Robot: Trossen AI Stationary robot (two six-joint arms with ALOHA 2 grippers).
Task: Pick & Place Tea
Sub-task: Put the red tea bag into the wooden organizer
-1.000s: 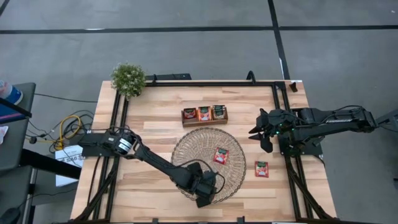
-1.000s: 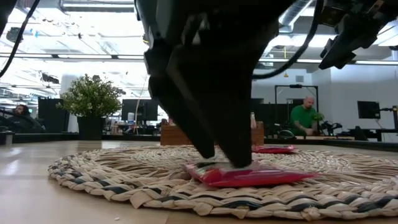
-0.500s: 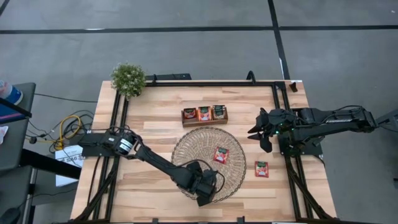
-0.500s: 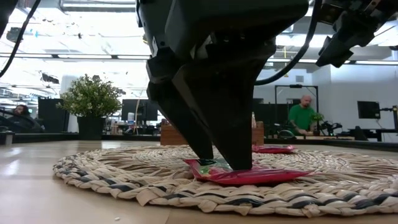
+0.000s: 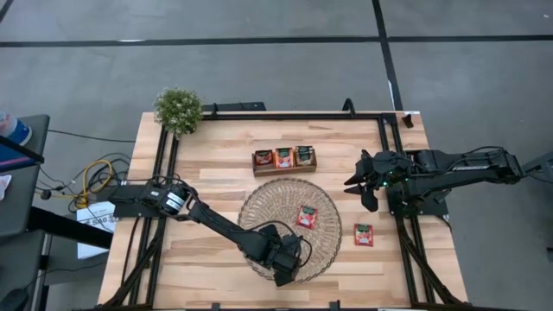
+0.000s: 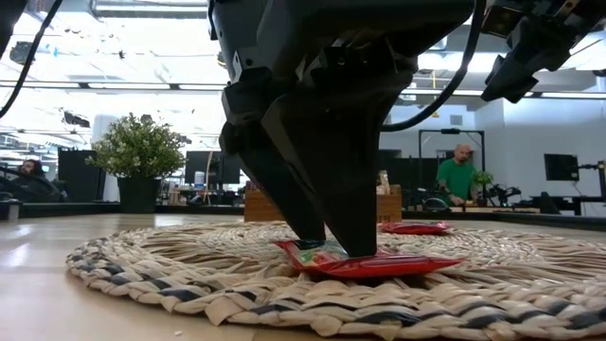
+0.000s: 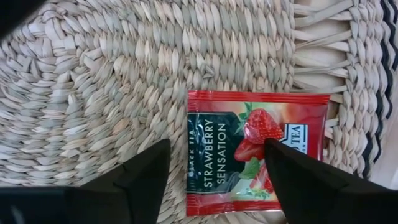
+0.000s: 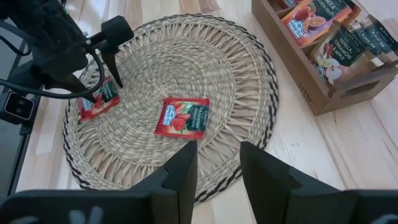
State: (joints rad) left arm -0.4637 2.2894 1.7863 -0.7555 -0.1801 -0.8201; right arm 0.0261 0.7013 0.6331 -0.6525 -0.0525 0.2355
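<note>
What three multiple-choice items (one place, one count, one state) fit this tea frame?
1. Where is the left gripper?
A. over the woven mat
B. over the wooden tray
C. beside the plant

2. How many sachets lie loose outside the tray?
A. one
B. three
C. five

3. How does the strawberry sachet lie?
A. lifted clear of the mat
B. flat on the mat between the gripper's fingers
C. standing in the tray

Key: 1 A, the high view shows it at the mat's near edge. 2 B, two on the mat and one on the table. 3 B, the left wrist view shows it.
</note>
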